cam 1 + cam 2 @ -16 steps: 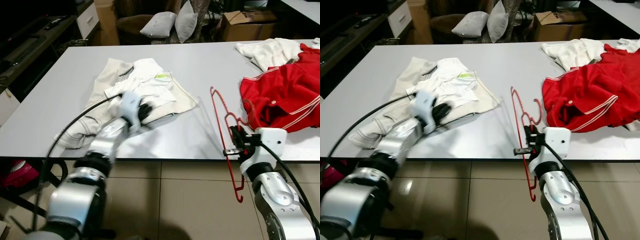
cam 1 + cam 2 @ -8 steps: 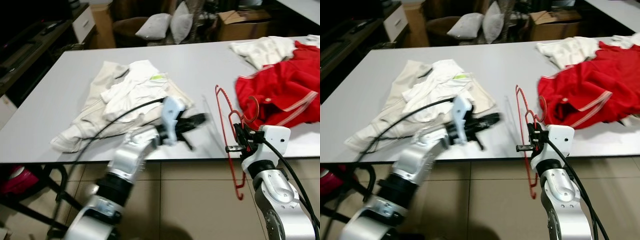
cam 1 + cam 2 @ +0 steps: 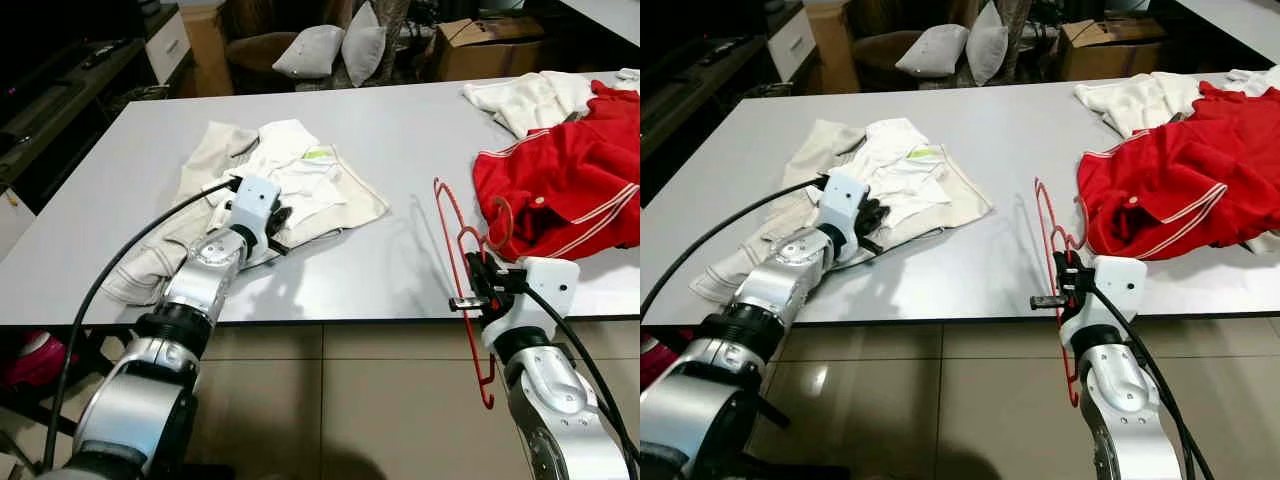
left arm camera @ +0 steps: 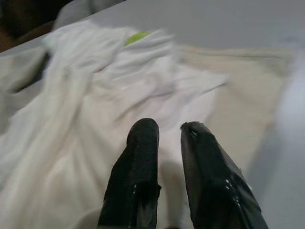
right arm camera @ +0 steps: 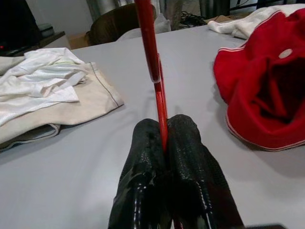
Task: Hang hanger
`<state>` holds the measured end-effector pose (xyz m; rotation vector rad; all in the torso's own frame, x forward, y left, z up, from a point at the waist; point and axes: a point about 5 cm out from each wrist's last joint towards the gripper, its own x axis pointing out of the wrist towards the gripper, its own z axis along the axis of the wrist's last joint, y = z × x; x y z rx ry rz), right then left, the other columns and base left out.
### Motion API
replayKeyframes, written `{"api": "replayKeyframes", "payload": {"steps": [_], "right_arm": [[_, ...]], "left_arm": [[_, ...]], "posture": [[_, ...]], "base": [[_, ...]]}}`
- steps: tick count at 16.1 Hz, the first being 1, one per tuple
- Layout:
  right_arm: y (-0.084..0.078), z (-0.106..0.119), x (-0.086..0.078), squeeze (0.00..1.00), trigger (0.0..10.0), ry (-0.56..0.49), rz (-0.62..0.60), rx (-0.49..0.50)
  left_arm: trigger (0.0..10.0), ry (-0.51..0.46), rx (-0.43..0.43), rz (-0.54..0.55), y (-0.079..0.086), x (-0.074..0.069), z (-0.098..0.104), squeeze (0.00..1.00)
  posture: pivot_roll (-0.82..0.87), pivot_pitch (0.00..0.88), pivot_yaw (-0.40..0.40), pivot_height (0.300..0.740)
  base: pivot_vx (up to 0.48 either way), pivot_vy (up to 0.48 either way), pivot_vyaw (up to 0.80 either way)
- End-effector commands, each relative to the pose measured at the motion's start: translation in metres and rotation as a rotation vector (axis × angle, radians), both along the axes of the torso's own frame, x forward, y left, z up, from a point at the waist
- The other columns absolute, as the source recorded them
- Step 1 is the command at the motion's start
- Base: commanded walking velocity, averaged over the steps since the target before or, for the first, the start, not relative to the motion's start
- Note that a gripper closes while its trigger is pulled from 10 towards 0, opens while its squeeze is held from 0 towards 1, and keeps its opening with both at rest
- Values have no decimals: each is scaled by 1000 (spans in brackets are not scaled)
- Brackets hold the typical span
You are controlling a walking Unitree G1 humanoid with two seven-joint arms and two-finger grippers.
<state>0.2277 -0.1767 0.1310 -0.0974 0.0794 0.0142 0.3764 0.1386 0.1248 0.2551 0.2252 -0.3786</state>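
Observation:
A red wire hanger stands upright at the table's near edge, its lower part hanging below the tabletop. My right gripper is shut on it, and the wire runs up between the fingertips. My left gripper hovers above a pile of white and cream clothes at the table's left. Its fingers stand a little apart with only cloth under them. A red garment with white stripes lies at the right, just beyond the hanger.
The grey table has bare surface between the cream pile and the hanger. Another white garment lies at the far right. Behind the table are grey cushions and a cardboard box. Tiled floor lies below.
Half a second ago my left arm reached right toward the hanger; it is now back above the cream clothes. My right gripper still holds the hanger in about the same place.

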Motion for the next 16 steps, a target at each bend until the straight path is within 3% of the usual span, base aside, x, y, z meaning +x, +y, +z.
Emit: {"api": "replayKeyframes", "payload": {"steps": [1,4,7,16], "right_arm": [[1,-5,-4,0,10000,27,0,2],[1,-5,-8,0,10000,28,-18,-3],[-1,-5,-13,0,10000,31,-31,-1],[-1,-6,-13,0,10000,32,-32,-1]], "left_arm": [[10000,3,42,59,12,4,0,1000],[10000,20,-39,250,36,9,0,1000],[10000,-15,-96,347,59,9,6,1000],[10000,-9,-103,352,61,9,5,1000]], "posture": [[-108,0,139,740],[-127,0,168,740],[-130,0,174,740],[-130,0,174,740]], "base": [[0,0,0],[0,0,0],[0,0,0],[0,0,0]]}}
